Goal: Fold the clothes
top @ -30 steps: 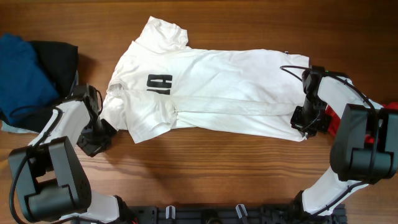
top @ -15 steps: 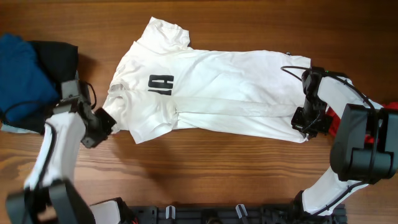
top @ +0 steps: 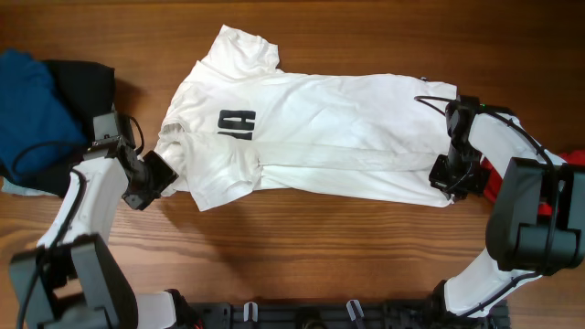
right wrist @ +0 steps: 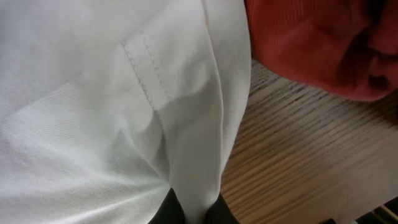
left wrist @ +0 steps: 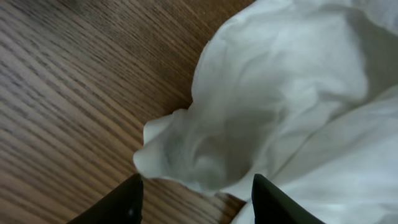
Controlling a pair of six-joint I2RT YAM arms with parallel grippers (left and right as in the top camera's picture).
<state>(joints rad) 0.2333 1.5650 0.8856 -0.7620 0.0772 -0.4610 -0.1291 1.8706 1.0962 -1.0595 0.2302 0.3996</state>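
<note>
- White shirt lies spread flat across the middle of the table. Its collar end points to the left edge and its hem to the right edge.
- Right gripper: fingers closed on a fold of the hem, at the hem corner nearest the robot's edge. The cloth is pinched between them.
- Left gripper: fingers apart and holding nothing. A bunched shirt shoulder sits just ahead of the tips, and bare wood shows beneath.
- Judged step: get a grip on the shoulder so both arms can lift and fold the side of the shirt nearest the robot.
- To do it well: bring the left fingers low along the wood, straddle the shoulder's rounded edge, and close on the whole bunch, not a single layer.
- Lift both ends together and keep the cloth lightly taut between the arms, otherwise the middle sags and creases.
- Risk: the red cloth lies just beside the hem at the right edge, so the right arm must keep clear of it.
- The blue cloth and black cloth are piled at the left edge, near the left arm. Swing away from them.
</note>
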